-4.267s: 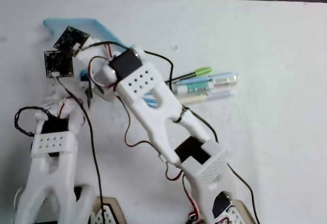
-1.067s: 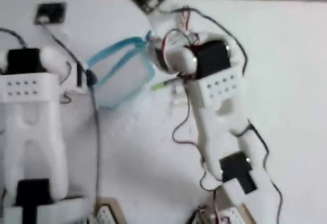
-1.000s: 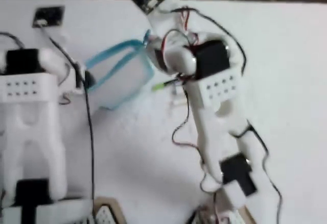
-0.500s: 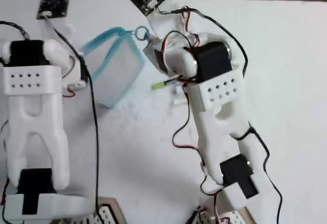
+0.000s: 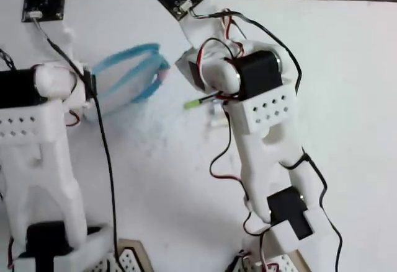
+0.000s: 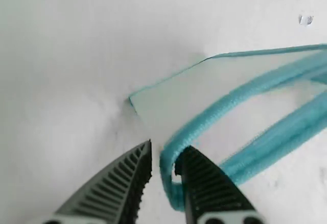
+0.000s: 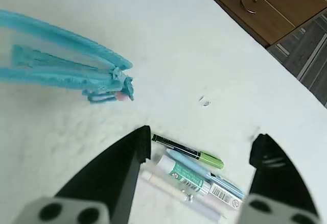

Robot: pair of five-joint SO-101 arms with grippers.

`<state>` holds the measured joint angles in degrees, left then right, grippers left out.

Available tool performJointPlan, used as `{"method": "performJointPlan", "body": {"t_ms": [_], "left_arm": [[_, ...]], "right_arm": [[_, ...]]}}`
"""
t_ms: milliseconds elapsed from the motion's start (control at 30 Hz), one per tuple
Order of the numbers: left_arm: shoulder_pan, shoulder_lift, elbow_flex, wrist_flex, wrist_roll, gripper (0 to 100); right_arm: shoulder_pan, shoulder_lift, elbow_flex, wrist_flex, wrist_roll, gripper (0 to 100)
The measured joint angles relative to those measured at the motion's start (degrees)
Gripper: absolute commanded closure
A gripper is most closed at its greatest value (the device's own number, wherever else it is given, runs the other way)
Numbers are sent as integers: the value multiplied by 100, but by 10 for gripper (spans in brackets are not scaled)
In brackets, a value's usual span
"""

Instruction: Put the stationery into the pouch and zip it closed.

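White table (image 5: 347, 67), brown wooden drawer cabinet (image 7: 255, 4), grey floor (image 7: 312, 60)

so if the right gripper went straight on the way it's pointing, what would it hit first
Most likely the green pen, lying on the table with the other stationery, in line with the open right gripper. The pouch sits off to one side. Depth is unclear.

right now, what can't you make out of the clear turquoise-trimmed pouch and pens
High view: green pen and neighbours mostly hidden under the right arm.
Left wrist view: clear turquoise-trimmed pouch cut off by the frame edge.
Right wrist view: zip pull too small to read.
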<state>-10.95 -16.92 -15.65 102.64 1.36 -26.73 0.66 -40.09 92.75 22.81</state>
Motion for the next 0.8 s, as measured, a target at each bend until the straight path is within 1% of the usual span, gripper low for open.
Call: {"method": "performJointPlan", "body": {"t_ms": [233, 333, 433, 533, 633, 700, 800], "left_arm": [[9, -79, 0, 0, 0, 903], [9, -79, 53, 0, 0, 903], [9, -88, 387, 0, 0, 903], [-141, -88, 862, 0, 0, 903], [-457, -88, 1002, 0, -35, 903], [-659, -88, 1029, 0, -53, 903], [-774, -88, 1081, 0, -53, 903]], "right_arm": [[9, -202, 0, 0, 0, 687], [229, -229, 18, 0, 0, 687], [554, -132, 18, 0, 0, 687], [765, 185, 18, 0, 0, 687], [976, 677, 18, 0, -53, 687], [1046, 1099, 18, 0, -281, 687], [1037, 1829, 18, -9, -659, 687]]}}
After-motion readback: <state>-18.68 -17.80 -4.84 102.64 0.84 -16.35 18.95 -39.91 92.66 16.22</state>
